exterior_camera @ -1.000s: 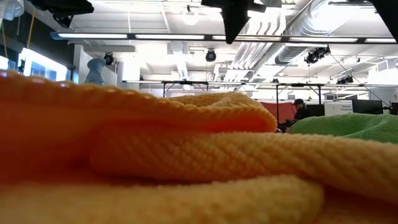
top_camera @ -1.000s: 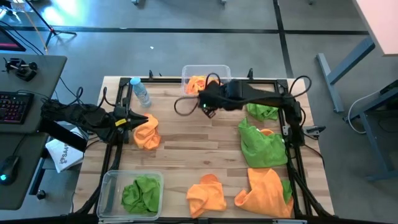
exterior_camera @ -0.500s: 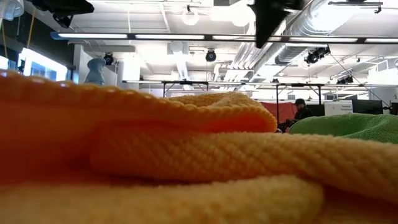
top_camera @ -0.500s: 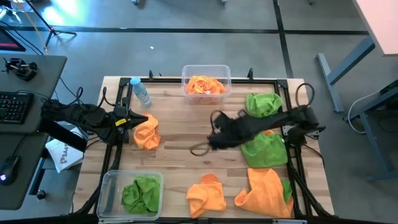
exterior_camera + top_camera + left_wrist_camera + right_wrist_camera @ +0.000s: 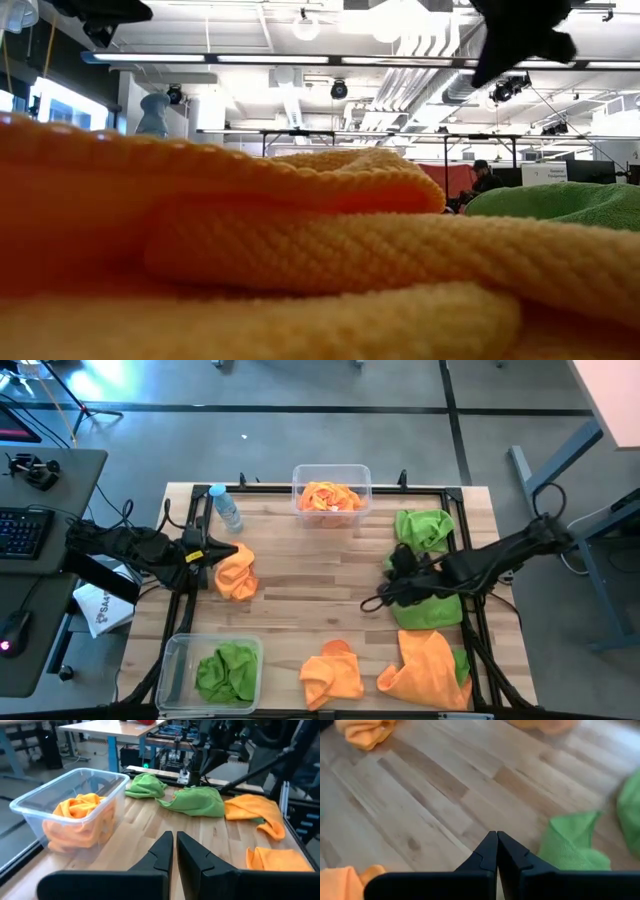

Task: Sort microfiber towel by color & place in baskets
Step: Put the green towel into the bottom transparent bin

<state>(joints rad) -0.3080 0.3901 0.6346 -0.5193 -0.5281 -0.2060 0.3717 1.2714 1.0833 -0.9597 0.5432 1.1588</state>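
Towels of soft, looped microfiber lie crumpled across the wooden plank counter (image 5: 300,575), some bright orange, some bright green. At the counter's left edge the left tool (image 5: 232,550) is clenched, empty, raised above a bunched orange towel (image 5: 236,573). Near the front left corner a clear plastic basket (image 5: 175,655) with rounded corners holds a wadded green towel (image 5: 227,671). A small clear water bottle (image 5: 225,506) with a blue cap lies at the back left. At the back centre, a second clear basket (image 5: 331,473) holds orange towels (image 5: 330,497). Along the front lie a folded orange towel (image 5: 333,672) and a larger orange one (image 5: 430,668). On the right, two green towels sit, one at the back (image 5: 424,528) and a bigger one (image 5: 425,605) nearer the front. The right tool (image 5: 390,594) hangs over the bigger green towel's left edge, clenched on nothing. Grey concrete floor surrounds the counter; a desk with a keyboard (image 5: 22,532) stands to the left. From counter height, an open workshop with white ceiling ducts shows behind the cloth.
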